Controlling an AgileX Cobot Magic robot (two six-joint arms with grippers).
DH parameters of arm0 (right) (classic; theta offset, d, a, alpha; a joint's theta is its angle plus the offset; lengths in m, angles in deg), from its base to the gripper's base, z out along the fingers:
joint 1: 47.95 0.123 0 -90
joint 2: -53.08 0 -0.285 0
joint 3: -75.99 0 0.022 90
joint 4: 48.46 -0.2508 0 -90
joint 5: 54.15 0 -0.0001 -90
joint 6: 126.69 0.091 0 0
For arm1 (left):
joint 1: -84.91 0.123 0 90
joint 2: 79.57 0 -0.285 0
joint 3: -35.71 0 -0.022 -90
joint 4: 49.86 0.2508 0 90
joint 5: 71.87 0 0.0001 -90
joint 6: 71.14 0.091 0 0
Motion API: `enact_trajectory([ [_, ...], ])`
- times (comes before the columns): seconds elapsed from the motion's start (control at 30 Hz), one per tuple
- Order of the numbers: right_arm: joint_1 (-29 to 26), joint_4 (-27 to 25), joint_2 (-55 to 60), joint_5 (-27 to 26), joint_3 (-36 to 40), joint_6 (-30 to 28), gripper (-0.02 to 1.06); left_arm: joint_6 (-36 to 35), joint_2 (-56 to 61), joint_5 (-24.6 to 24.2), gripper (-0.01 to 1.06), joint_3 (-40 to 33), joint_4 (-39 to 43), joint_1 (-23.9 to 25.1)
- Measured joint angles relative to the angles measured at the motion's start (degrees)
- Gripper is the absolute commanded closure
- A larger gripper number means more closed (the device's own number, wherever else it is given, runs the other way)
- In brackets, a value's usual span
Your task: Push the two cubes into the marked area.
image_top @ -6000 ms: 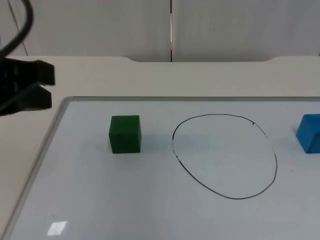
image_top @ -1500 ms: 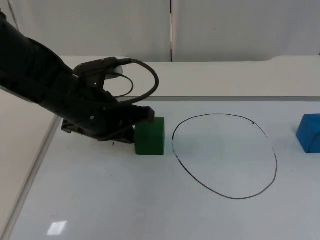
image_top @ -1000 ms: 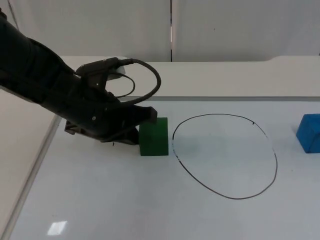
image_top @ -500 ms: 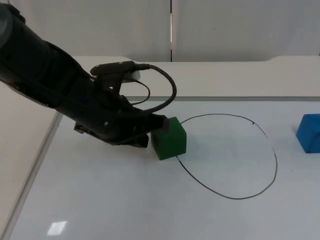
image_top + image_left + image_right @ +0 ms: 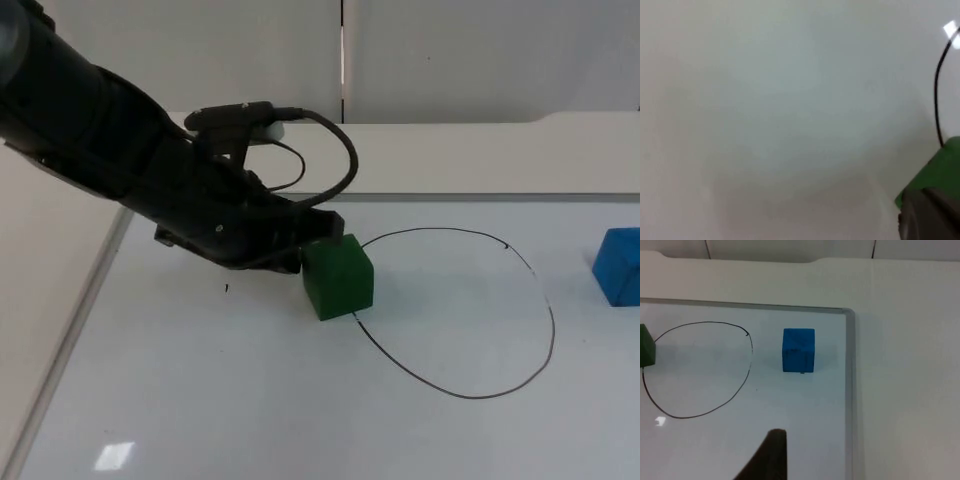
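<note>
Green cube (image 5: 339, 279) has slid onto the circle's (image 5: 552, 330) nine o'clock edge, left hand (image 5: 312, 240) behind it, grip unclear; blue cube (image 5: 618, 265) waits at three o'clock.

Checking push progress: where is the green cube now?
Top view: the green cube straddles the marked outline's left edge, left pincer against it.

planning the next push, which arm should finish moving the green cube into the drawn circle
Left. Its hand is against the green foam cube, which sits on the black drawn circle's edge; the right arm waits high above the table.
</note>
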Motion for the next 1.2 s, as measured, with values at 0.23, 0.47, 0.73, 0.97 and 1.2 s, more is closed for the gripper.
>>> enact_trajectory([
  [0.23,0.0,0.0,0.0,0.0,0.0,0.0,-0.01,0.64,0.0,1.23,1.05,0.0,-0.45,-3.16],
  [0.47,0.0,0.0,0.0,0.0,0.0,0.0,-0.01,1.31,0.0,2.63,1.05,0.13,-0.45,-4.22],
  [0.73,0.0,0.0,0.0,0.0,0.0,0.0,-0.01,1.36,0.0,0.32,1.05,1.64,-1.61,-4.24],
  [0.97,0.0,0.0,0.0,0.0,0.0,0.0,-0.01,1.36,0.0,-0.55,1.05,1.64,-2.1,-4.24],
  [1.2,0.0,0.0,0.0,0.0,0.0,0.0,-0.01,1.73,0.0,-0.22,1.05,1.64,-3.29,-7.68],
])
